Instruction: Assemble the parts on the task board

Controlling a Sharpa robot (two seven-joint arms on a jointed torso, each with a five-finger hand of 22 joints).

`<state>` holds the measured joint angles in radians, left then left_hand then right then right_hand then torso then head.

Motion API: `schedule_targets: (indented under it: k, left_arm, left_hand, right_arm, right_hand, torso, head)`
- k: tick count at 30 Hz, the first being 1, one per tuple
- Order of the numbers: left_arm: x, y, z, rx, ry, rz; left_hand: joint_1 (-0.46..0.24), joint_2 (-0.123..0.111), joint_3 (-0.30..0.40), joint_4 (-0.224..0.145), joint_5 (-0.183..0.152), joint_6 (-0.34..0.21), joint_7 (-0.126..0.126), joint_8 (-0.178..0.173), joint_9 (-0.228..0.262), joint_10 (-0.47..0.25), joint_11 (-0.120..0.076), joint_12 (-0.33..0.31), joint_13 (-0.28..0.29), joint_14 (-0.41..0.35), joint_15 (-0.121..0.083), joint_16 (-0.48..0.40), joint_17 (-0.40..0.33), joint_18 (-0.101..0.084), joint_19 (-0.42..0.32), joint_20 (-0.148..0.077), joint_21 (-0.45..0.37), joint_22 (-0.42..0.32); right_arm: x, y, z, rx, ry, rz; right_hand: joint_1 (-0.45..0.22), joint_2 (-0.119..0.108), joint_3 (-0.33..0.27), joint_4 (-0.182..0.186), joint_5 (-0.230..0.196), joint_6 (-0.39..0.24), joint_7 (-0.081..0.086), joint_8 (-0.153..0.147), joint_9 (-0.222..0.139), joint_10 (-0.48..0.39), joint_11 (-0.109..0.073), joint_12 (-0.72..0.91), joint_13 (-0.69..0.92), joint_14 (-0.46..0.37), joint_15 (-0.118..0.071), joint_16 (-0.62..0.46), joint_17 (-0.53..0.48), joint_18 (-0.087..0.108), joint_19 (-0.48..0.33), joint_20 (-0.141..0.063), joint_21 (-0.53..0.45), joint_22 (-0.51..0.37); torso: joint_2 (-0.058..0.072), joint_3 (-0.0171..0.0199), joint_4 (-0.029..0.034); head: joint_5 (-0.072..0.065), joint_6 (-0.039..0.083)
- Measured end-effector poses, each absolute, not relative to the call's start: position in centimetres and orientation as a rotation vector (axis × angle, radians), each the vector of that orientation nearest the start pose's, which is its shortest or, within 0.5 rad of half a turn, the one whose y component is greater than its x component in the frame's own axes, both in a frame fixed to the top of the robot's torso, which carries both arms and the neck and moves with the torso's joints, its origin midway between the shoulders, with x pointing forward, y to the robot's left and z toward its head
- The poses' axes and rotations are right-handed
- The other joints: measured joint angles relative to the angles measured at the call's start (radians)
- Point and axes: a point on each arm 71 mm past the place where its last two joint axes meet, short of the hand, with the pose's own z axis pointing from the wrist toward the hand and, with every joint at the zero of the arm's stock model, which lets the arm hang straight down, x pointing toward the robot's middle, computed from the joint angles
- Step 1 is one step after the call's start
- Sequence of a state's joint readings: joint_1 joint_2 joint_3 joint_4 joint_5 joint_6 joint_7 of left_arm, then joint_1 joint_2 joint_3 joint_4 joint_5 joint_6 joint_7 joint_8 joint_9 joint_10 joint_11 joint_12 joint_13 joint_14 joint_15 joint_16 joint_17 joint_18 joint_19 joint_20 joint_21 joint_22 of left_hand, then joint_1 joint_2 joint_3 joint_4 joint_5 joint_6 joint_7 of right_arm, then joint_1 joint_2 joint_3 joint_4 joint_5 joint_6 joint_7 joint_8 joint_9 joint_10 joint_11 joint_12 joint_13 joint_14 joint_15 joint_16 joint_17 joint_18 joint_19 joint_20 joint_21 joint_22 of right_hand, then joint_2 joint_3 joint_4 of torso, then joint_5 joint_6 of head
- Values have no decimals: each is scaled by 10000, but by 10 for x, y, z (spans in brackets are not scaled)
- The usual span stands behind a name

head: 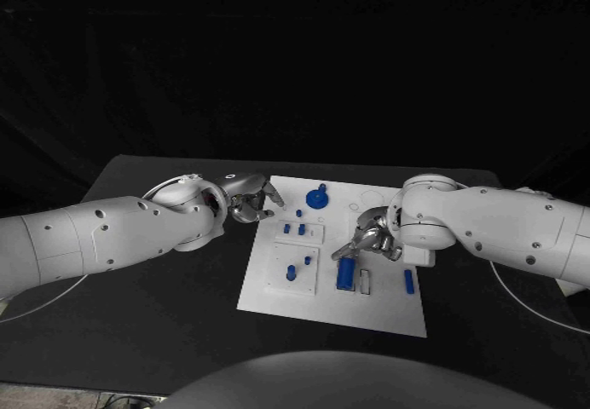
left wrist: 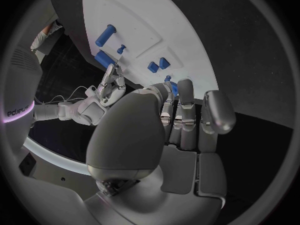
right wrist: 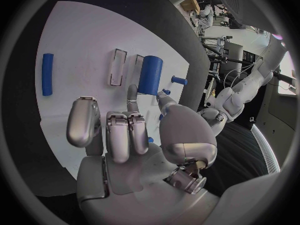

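So the white board (head: 381, 302) sits mid black worktop (head: 147, 298), dark room behind; left hand (head: 250, 198) at 10 o'clock and right hand (head: 373, 237) over it both have curled fingers, the left's empty, the right's holding the big blue cylinder's end.

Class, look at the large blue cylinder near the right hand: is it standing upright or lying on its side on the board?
Lying on its side. The large blue cylinder shows its long flank along the task board.

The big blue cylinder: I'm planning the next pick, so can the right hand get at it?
Yes, already. The right hand is at the big blue cylinder's back end, holding it, and nothing lies between them.
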<state>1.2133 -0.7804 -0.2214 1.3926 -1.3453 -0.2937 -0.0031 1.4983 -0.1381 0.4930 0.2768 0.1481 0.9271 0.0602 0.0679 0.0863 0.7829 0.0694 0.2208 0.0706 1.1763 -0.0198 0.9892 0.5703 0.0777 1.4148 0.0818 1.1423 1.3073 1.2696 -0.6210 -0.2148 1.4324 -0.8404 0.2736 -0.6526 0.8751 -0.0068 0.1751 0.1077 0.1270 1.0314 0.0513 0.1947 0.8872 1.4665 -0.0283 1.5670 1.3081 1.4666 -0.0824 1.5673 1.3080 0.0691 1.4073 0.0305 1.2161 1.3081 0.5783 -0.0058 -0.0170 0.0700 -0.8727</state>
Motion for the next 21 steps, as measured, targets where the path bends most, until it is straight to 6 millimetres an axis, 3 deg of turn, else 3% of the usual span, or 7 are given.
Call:
schedule_targets:
  k: [8, 15, 21]
  left_arm:
    - [482, 207, -251, 1811, 18536, -6594]
    - [482, 207, -251, 1812, 18605, -6564]
    - [482, 208, -252, 1807, 18671, -6528]
  left_hand:
    - [0, 0, 0, 0, 0, 0, 0, 0, 0, 0, -1, 0, 0, 0, 0, 0, 0, 0, 0, 0, 0, 0]
    - [0, 0, 0, 0, 39, 0, 0, 0, 0, 48, 47, 42, 3, 0, 0, 0, 0, -1, 0, 0, 0, 0]
    - [0, 0, 28, 28, 48, 0, 0, 0, 0, 249, 143, 116, 32, 0, 0, 0, -16, 0, -37, 37, 0, 0]
  right_arm:
    - [457, -143, -267, 960, 26744, 3515]
    - [458, -149, -267, 1056, 26545, 3396]
    - [454, -151, -269, 1195, 26106, 3466]
  right_hand:
    - [0, 0, -81, -81, -167, -40, 22, -57, 6, 2, 71, 0, -1, -38, 38, 0, 0, 0, 0, 0, 0, -1]
    - [-117, -117, -384, 54, -621, -581, 97, -176, 218, -21, 120, 0, -2, -1, 74, 0, -1, -1, 19, 90, 0, -2]
    - [-548, -359, -962, 467, -729, -1313, 204, 264, 893, -26, 186, 0, -2, -1, 145, 0, -1, 0, 98, 169, 100, -2]
  torso:
    - [-2, 3, 4]
    - [-4, 5, 8]
    - [-2, 11, 12]
  head:
    - [12, 0]
    - [45, 0]
    - [74, 0]
